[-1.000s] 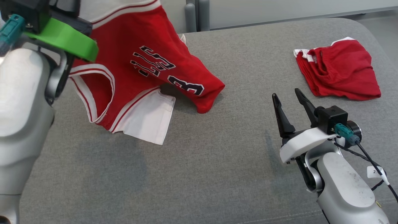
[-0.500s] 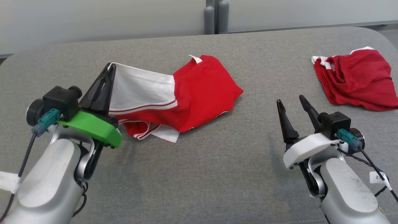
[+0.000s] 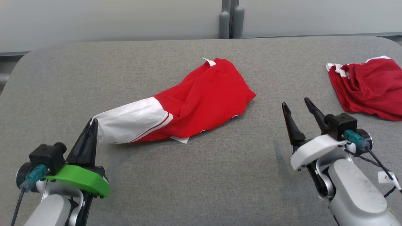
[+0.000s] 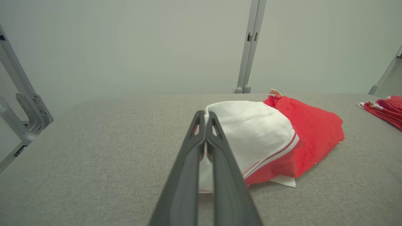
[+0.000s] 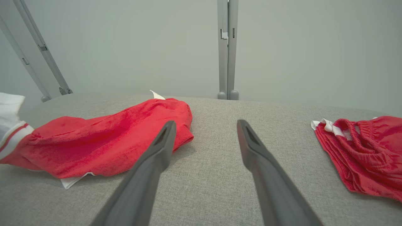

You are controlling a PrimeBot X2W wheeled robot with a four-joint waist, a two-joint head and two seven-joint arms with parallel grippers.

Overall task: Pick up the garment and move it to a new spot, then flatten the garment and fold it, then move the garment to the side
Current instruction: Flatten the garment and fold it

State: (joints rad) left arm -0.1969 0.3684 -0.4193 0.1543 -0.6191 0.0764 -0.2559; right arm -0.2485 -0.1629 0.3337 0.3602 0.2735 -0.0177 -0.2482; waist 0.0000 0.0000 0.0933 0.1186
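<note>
The garment (image 3: pixel 201 100), a red jersey with a white panel, lies bunched and stretched across the grey table (image 3: pixel 201 179). My left gripper (image 3: pixel 93 123) is low at the front left, shut on the white end of the garment. In the left wrist view the closed fingers (image 4: pixel 205 115) pinch the white cloth, and the garment (image 4: pixel 301 138) trails off to the right. My right gripper (image 3: pixel 296 103) hovers open at the front right, apart from the garment, with nothing between its fingers. In the right wrist view the right gripper (image 5: pixel 205 123) points past the garment (image 5: pixel 110 141), which lies to the left.
A second red piece, crumpled shorts (image 3: pixel 367 84) with white trim, lies at the table's far right edge, also seen as the shorts (image 5: pixel 370 150) in the right wrist view. Grey wall panels and a post (image 3: pixel 228 18) stand behind the table.
My left gripper came down from high up to low at the front left, pulling the garment down and out along the table. The head camera shifted. The right gripper stayed put.
</note>
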